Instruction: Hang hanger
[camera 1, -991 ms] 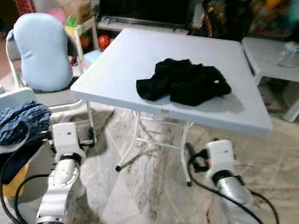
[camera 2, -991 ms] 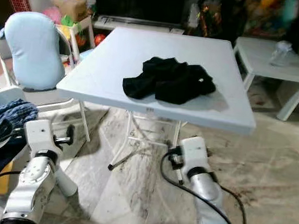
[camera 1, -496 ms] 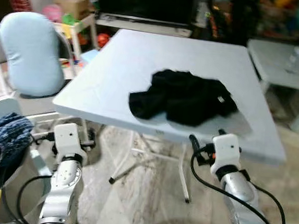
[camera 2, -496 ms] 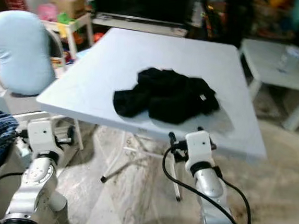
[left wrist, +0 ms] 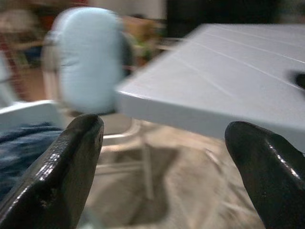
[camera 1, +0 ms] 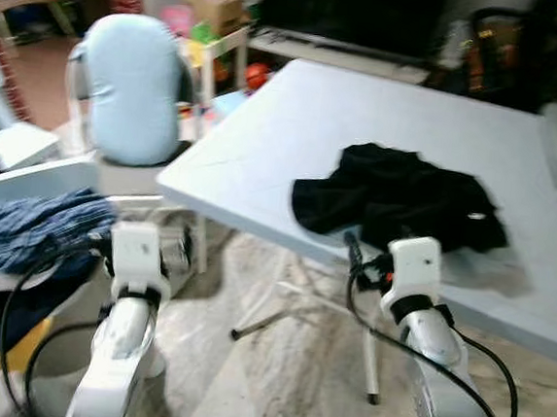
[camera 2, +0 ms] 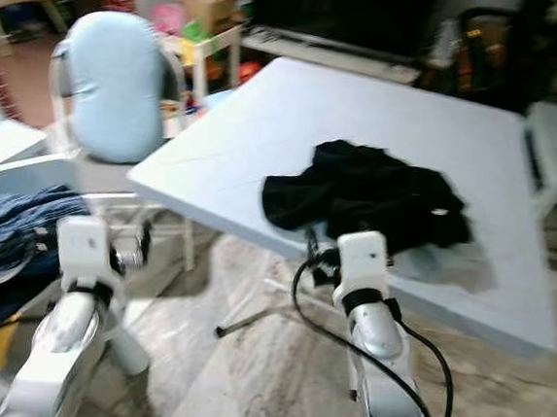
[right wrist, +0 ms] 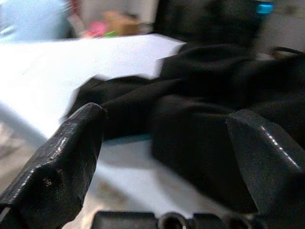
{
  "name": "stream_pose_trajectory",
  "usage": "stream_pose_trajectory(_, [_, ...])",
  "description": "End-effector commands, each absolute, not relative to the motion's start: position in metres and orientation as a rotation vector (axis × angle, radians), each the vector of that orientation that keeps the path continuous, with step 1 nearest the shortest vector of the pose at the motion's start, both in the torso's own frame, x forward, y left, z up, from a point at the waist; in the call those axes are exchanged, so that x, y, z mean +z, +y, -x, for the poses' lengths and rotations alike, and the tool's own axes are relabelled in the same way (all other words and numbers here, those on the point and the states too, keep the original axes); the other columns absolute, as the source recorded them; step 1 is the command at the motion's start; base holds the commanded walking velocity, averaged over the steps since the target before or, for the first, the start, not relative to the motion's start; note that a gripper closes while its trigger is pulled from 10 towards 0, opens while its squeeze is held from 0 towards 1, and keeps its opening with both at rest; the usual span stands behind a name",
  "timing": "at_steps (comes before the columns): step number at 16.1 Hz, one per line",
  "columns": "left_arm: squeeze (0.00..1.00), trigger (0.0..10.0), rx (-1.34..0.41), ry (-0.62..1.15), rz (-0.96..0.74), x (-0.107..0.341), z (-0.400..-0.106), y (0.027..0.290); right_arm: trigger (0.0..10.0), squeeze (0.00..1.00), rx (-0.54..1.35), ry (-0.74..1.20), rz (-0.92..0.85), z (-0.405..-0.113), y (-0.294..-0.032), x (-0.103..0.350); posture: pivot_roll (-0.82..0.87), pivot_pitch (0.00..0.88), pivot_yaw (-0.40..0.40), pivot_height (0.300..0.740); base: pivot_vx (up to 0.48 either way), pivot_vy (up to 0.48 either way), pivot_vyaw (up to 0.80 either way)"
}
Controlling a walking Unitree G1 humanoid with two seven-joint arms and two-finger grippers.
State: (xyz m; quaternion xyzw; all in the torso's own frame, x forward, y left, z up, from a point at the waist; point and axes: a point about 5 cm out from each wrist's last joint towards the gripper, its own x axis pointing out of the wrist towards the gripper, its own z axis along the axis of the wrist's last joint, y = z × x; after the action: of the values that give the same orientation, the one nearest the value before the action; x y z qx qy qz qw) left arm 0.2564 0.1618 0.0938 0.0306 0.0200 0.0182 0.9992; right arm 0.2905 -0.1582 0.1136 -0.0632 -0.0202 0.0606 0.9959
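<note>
A big pale blue table (camera 1: 296, 122) stands on the marbled floor (camera 1: 273, 384), on thin white metal legs. To the robot's left is a chair (camera 1: 128, 88) with a light blue padded back, and nearer to the robot lies a heap of blue checked cloth (camera 1: 22, 235) on a white seat. Behind the table there are a dark television (camera 1: 354, 10) and some boxes and toys, all blurred.

On the table, near its front edge, lies a crumpled black garment (camera 1: 397, 194). I cannot make out any hanger in these pictures.

The right claw (right wrist: 167, 138) is raised to the front edge of the table, just before the black garment; its two black fingers (right wrist: 66, 157) stand wide apart and hold nothing. The left claw (left wrist: 176, 143) is lower, in front of the table's corner and beside the blue cloth; its fingers (left wrist: 62, 167) are also spread apart and empty.
</note>
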Motion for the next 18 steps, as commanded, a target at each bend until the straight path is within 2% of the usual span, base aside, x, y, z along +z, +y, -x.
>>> stream_pose_trajectory(1, [0.0, 10.0, -0.033, 0.045, -0.04, 0.095, -0.252, 0.158, 10.0, 0.0, 0.072, -0.036, 0.089, -0.294, -0.166, 0.116, 0.03, 0.0, -0.02, 0.74, 0.0, 0.0, 0.0])
stream_pose_trajectory(5, [0.0, 10.0, -0.065, 0.091, -0.049, 0.086, -0.237, 0.162, 10.0, 0.0, 0.015, -0.023, 0.051, -0.294, -0.174, 0.113, 0.04, 0.0, -0.021, 0.74, 0.0, 0.0, 0.0])
stream_pose_trajectory(9, [0.0, 10.0, -0.029, 0.022, -0.116, 0.101, -0.235, 0.173, 10.0, 0.0, 0.029, -0.009, 0.053, -0.287, -0.179, 0.11, 0.05, 0.0, -0.029, 0.74, 0.0, 0.0, 0.0])
stream_pose_trajectory(18, [0.0, 10.0, 0.104, -0.042, -0.142, 0.123, -0.246, 0.184, 10.0, 0.0, 0.113, -0.024, 0.102, -0.284, -0.169, 0.116, 0.05, 0.0, -0.04, 0.74, 0.0, 0.0, 0.8])
